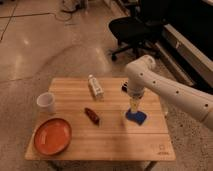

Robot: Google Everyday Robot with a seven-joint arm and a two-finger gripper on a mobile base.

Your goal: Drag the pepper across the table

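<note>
The pepper (91, 115), a small dark reddish-brown pod, lies near the middle of the light wooden-slat table (115, 142). My gripper (134, 107) hangs from the white arm at the table's right side, pointing down well above the table top. It is well to the right of the pepper and apart from it.
An orange plate (52, 136) sits at the front left, a white cup (46, 102) at the left edge, and a small bottle (95, 86) lies near the back. A dark object (124, 87) shows behind the arm. A black office chair (135, 30) stands on the floor beyond.
</note>
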